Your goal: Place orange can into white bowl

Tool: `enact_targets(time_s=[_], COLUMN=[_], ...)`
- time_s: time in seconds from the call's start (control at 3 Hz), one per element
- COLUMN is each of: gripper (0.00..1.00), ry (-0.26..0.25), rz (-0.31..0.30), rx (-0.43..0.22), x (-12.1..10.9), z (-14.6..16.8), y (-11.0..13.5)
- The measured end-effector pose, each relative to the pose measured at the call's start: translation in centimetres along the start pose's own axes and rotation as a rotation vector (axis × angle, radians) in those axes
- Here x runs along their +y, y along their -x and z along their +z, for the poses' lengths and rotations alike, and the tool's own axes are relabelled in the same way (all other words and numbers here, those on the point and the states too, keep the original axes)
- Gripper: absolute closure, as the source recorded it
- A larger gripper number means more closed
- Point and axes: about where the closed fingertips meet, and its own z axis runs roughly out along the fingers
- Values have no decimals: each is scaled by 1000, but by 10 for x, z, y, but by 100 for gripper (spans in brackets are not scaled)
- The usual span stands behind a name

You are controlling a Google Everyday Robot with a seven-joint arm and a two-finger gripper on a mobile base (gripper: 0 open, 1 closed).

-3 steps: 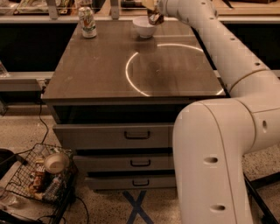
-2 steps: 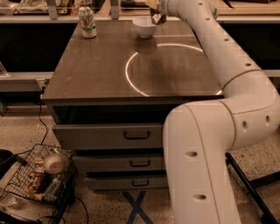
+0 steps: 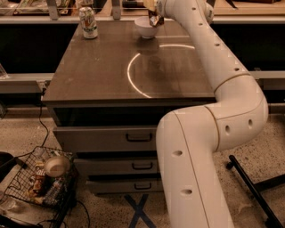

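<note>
The white bowl (image 3: 146,28) stands at the far edge of the dark table (image 3: 102,71), right of centre. My gripper (image 3: 154,17) is at the end of the long white arm, just above the bowl's right rim. It holds the orange can (image 3: 150,6), of which only a tan-orange part shows at the top of the view, above the bowl. The rest of the can is hidden by the gripper and the frame edge.
A white-and-green can (image 3: 88,22) stands at the table's far left. Drawers (image 3: 138,137) lie under the tabletop. A wire basket (image 3: 26,187) holding a tan bowl (image 3: 56,166) and clutter sits on the floor at lower left. My arm's elbow fills the lower right.
The gripper with the can has shifted slightly left, closer over the bowl. The arm's lower segments have swung left. The bowl and the other can have not moved.
</note>
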Motion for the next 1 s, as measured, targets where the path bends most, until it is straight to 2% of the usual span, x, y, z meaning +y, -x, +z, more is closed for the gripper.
enact_targets(time_s=[1.0], gripper=[100], ry=[-5], rz=[24], rx=[-68], x=[12], z=[22], y=[1])
